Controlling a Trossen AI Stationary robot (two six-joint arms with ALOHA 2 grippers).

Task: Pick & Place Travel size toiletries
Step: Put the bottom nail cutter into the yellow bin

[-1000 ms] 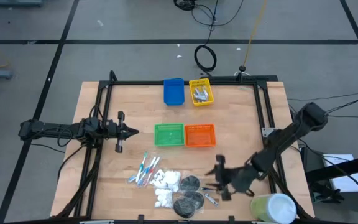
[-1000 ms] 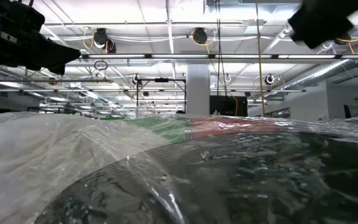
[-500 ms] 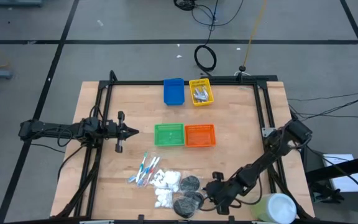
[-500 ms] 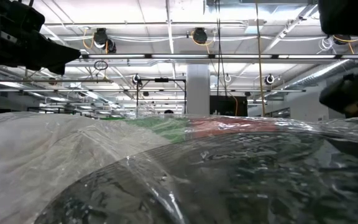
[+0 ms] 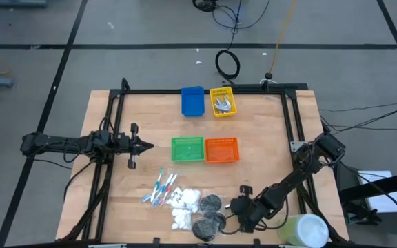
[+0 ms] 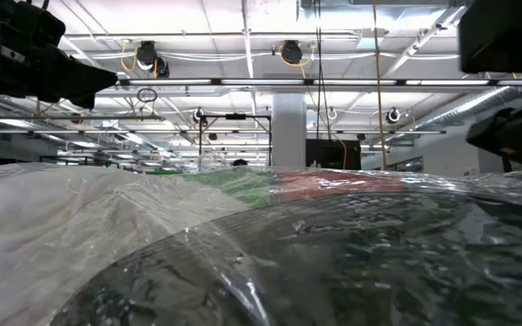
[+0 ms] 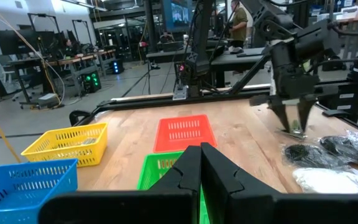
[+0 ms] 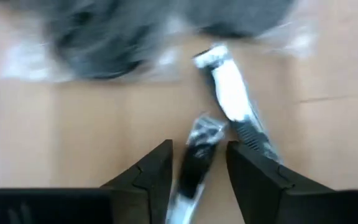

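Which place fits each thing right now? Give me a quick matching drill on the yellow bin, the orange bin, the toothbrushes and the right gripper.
Things:
1. yellow bin
2. orange bin
3. toothbrushes
4. right gripper

Places:
A. beside the green bin
B. low over a small silvery item next to the black discs
C. beside the blue bin
D. left of the white pads

Pairs: 1-C, 2-A, 3-D, 4-B

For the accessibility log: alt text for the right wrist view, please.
The right end effector hangs open just above the wooden table, its two dark fingers on either side of a small dark and silver item. A second silvery-white piece lies slantwise just beyond it, and blurred black discs in clear wrap lie farther off.
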